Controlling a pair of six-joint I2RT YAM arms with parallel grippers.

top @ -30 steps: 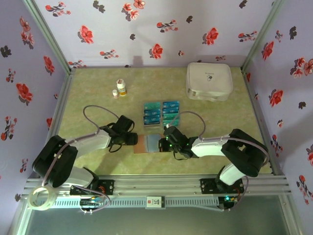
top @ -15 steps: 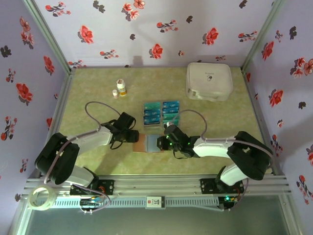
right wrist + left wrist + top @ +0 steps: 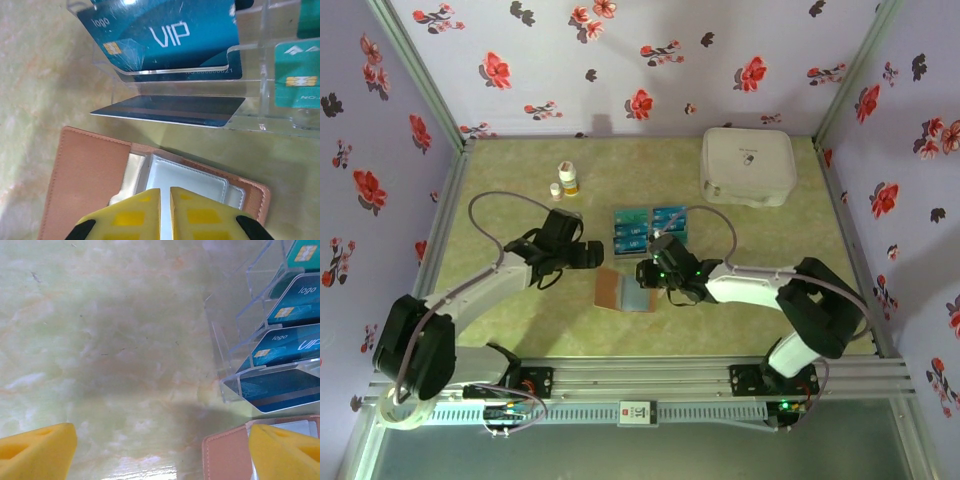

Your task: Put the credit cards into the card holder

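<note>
The left jaws stand wide apart and empty, their yellow fingers spread on either side of bare surface. A second ago they sat half closed at the left edge of the card holder. Now they have let go and backed off to its far left, so the holder lies unheld, open and flat. The right jaws are all but closed, their fingers leaving only a slit in which we make out nothing. They hang over the holder, having shifted toward the clear rack; we read that as going for the next card.

From above, the holder's right half looks pale blue, and we cannot tell whether a card is seated there. The right wrist camera adds white sleeves inside the holder, the credit cards standing in the rack's tiers, and one dark card lying flat in the lowest slot, just beyond the holder. The left wrist camera catches the holder's corner beside the rack's near end.
</note>
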